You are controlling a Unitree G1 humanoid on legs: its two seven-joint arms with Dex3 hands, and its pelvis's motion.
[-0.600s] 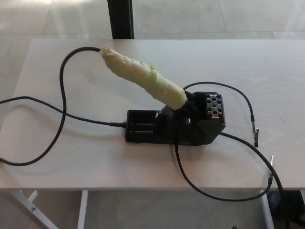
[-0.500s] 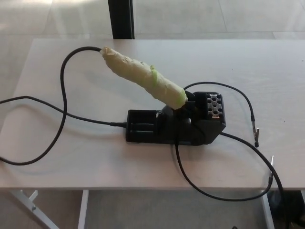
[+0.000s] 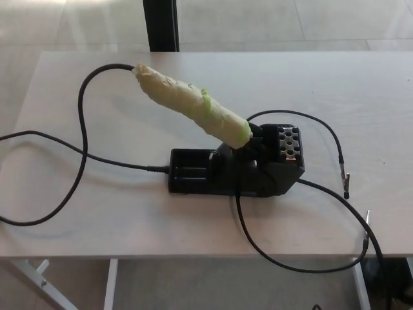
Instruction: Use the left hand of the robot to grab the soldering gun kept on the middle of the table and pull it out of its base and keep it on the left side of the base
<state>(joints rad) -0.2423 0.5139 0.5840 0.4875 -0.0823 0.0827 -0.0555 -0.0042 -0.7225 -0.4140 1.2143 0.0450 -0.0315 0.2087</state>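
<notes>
Neither hand of the robot shows, so whether the fingers are spread or pressed together cannot be told, and places cannot be set from a hand; they are given by the robot's own sides instead.

Nearest, a black cable (image 3: 284, 248) loops off the front edge of the pale wooden surface (image 3: 361, 97), and white frame legs (image 3: 45, 284) show beneath it. Just beyond, in the middle, sits the black base (image 3: 235, 173), with an open tray at its left end and a block of round holes at its right. The soldering gun (image 3: 190, 106) is seated in the base, its handle wrapped in pale green tape and slanting up and away toward the robot's left. A thick cord (image 3: 80, 139) leaves the handle's far end and curls down the left side. To the right, a thin lead ends in a small clip (image 3: 346, 181).

The task looks unstarted: the reach is the step in hand. The next move likely calls for the left hand to come in from the left, close around the taped handle, and draw it out along its slant, minding the cord where the gun must land.

Farther back, a dark post (image 3: 160, 26) stands on a light tiled floor (image 3: 290, 22).
</notes>
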